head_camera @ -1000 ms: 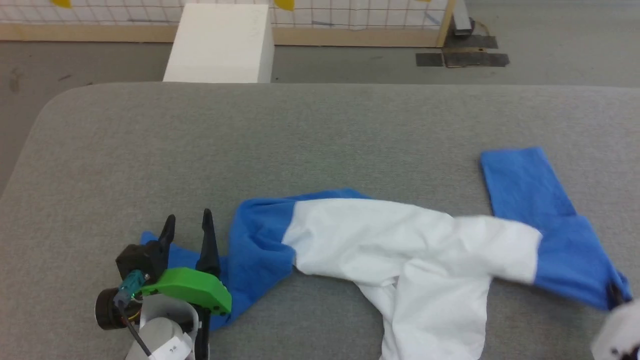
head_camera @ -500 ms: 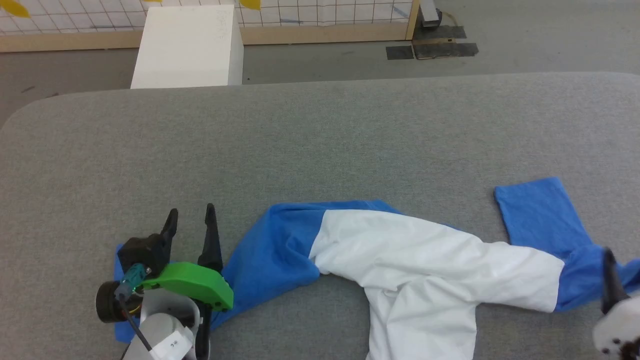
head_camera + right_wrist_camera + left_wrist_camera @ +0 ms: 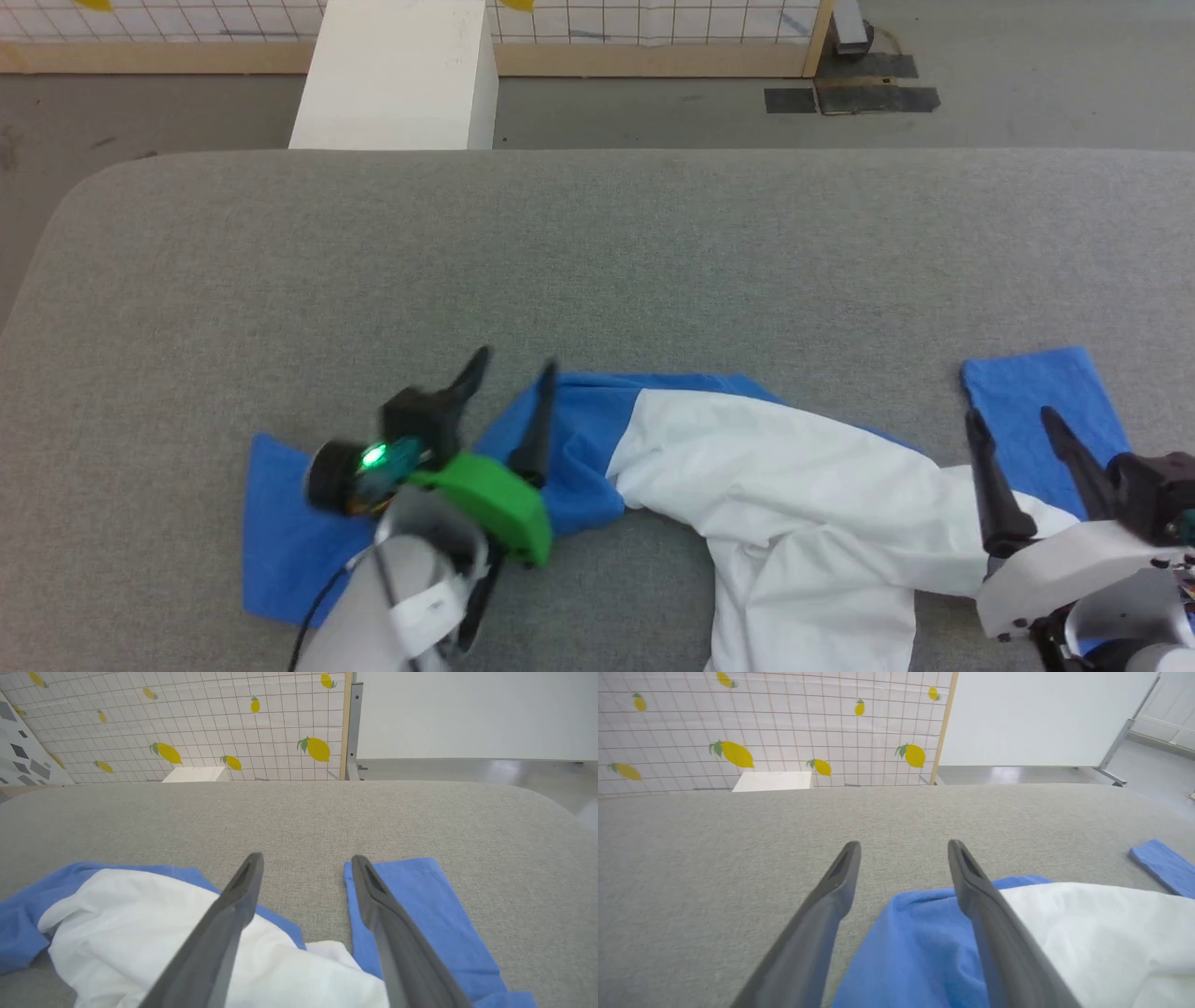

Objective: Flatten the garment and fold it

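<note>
garment (image 3: pixel 803 485) lies bunched on the desk (image 3: pixel 597 261): white body crumpled in the middle, blue sleeves spread to either side.

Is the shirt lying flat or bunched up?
Bunched up. The garment is twisted through its white middle; the blue sleeve ends lie flatter.

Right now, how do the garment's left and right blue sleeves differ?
The left sleeve runs sideways toward the robot's left and is partly hidden by the left arm. The right sleeve runs away from the robot, its cuff in plain view. Both are blue and lie on the grey fabric surface.
</note>
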Motion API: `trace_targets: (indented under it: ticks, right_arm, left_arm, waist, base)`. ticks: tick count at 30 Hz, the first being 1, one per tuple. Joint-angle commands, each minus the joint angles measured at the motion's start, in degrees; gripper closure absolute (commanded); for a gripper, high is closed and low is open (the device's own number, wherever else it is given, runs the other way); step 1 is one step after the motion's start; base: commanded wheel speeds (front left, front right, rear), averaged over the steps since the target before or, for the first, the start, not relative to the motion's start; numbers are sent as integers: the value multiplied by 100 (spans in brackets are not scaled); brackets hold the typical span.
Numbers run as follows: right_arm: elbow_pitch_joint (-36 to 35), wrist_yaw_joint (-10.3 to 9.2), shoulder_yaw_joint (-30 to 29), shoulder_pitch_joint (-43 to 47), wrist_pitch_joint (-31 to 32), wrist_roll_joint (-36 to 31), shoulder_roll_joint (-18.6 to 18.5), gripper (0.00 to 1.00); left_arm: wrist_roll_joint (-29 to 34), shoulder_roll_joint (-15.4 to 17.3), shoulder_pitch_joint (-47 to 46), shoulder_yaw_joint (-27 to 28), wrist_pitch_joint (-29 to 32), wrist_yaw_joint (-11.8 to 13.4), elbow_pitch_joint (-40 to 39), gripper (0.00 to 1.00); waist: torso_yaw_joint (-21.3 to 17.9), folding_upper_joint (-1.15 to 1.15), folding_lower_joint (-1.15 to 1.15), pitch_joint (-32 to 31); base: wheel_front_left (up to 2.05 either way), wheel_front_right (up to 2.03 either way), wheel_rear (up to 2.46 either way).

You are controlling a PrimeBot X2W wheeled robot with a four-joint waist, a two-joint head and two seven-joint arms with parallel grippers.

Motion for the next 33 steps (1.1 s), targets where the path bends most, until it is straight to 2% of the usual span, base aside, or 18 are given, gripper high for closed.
trace_targets:
  ticks: [1, 8, 13, 17, 21, 25, 30, 31, 32, 33]
  right_arm:
    - [-33, -9, 60, 29, -70, 7, -4, 0]
    - [-75, -9, 307, -130, -195, 50, -4, 0]
    - [-44, -9, 403, -306, -305, 129, -4, 0]
    - [61, -9, 478, -368, -411, 205, -4, 0]
    - [174, -9, 521, -389, -514, 258, -4, 0]
    - [263, -9, 540, -390, -609, 330, -4, 0]
    - [348, -9, 573, -374, -671, 383, -4, 0]
    - [357, -9, 585, -374, -672, 388, -4, 0]
    - [362, -9, 595, -379, -673, 407, -4, 0]
    - [362, -9, 598, -388, -674, 422, -4, 0]
  left_arm:
    - [162, -42, -296, -150, 94, -91, 54, 0]
    - [444, -183, -1739, -1124, 1209, -574, 960, 0]
    - [305, -164, -2635, -1958, 2074, -686, 1725, 0]
    - [-318, 94, -3123, -3074, 2804, -691, 2016, 0]
    - [-974, 597, -3443, -3983, 3397, -692, 2053, 0]
    - [-1299, 944, -3615, -4227, 3706, -692, 2174, 0]
    - [-1315, 1056, -3685, -4229, 3848, -613, 2348, 0]
    - [-1328, 1059, -3672, -4252, 3924, -614, 2381, 9]
    - [-1359, 1058, -3653, -4278, 4011, -620, 2398, 77]
    - [-1422, 1053, -3622, -4307, 4123, -631, 2399, 100]
  waist:
    - [-41, 0, 0, 68]
    - [-395, 0, 0, 398]
    - [-782, 0, 0, 660]
    - [-1083, 0, 0, 799]
    - [-1321, 0, 0, 867]
    - [-1462, 0, 0, 899]
    - [-1528, 0, 0, 911]
    - [-1535, 0, 0, 907]
    - [-1541, 0, 0, 904]
    - [-1547, 0, 0, 903]
  base:
    - [0, 0, 0]
    - [0, 0, 0]
    - [0, 0, 0]
    - [0, 0, 0]
    - [0, 0, 0]
    - [0, 0, 0]
    - [0, 0, 0]
    - [0, 0, 0]
    - [0, 0, 0]
    - [0, 0, 0]
